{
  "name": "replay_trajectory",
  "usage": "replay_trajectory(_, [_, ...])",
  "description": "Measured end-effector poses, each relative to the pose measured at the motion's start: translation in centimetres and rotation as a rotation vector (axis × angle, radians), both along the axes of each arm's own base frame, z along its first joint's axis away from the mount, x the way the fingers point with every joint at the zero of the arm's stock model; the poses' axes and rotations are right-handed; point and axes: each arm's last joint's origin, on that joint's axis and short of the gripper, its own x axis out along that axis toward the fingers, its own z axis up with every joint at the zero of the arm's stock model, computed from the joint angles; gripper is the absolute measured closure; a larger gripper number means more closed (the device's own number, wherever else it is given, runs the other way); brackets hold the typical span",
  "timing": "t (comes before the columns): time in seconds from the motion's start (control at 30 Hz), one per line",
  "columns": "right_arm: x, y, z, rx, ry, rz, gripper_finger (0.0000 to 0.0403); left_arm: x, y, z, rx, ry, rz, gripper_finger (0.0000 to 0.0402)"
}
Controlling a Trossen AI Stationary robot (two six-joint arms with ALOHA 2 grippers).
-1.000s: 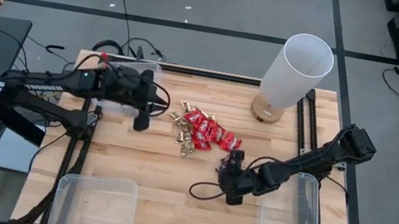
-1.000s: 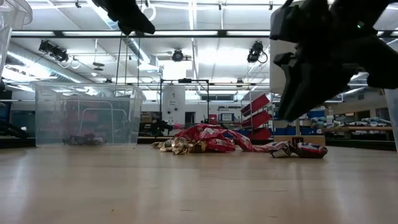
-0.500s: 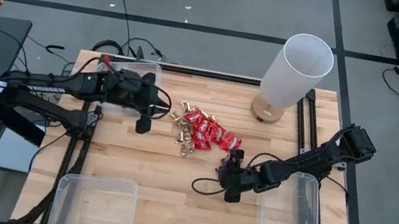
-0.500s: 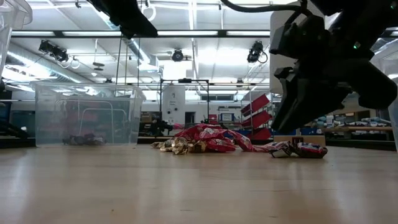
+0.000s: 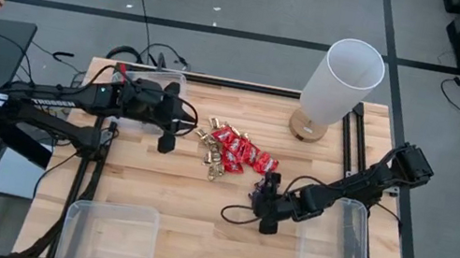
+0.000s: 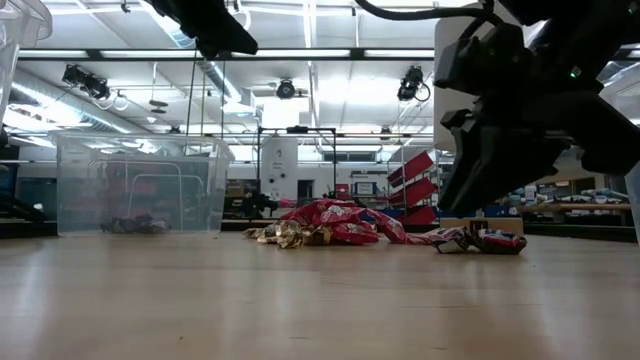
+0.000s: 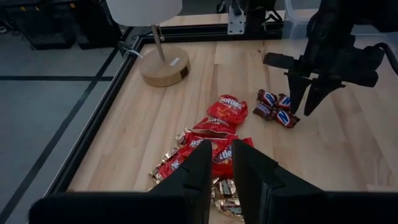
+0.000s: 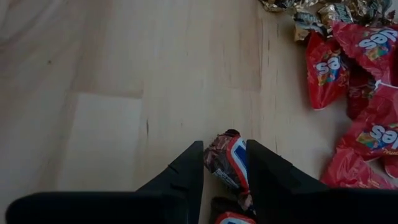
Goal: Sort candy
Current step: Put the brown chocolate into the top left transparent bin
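Candy lies in one loose heap near the middle of the pale wooden table (image 5: 169,204): shiny red packets (image 5: 240,150), too overlapped to count exactly, with a cluster of crinkled gold-foil pieces (image 5: 209,156) at the heap's left edge. Four dark purple-brown mini bars (image 7: 275,107) sit apart from the heap, just beside the right gripper (image 5: 266,192).

That right gripper points down over the mini bars with its two dark fingers a narrow gap apart; the right wrist view shows one mini bar (image 8: 227,160) between the fingertips, though whether they press it cannot be told.

Left gripper (image 5: 163,141) hangs above the table just left of the gold-foil pieces, its fingers a slim gap apart with nothing between them.

Three clear plastic bins stand on the table: one at the back left corner (image 5: 168,75), holding a few dark sweets as the low view shows; one at the front left (image 5: 109,236); one at the front right (image 5: 332,251). One white cylindrical lamp on a round wooden base (image 5: 341,78) stands at the back right.
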Motion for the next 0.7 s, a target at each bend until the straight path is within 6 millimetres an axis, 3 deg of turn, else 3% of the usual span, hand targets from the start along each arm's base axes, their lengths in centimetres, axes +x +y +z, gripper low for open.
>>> replay_trajectory(0.7, [-0.1,-0.5,-2.0,0.034,-0.001,0.010,0.0302,0.1,0.0,0.1,0.000,-0.016,0.001,0.0337])
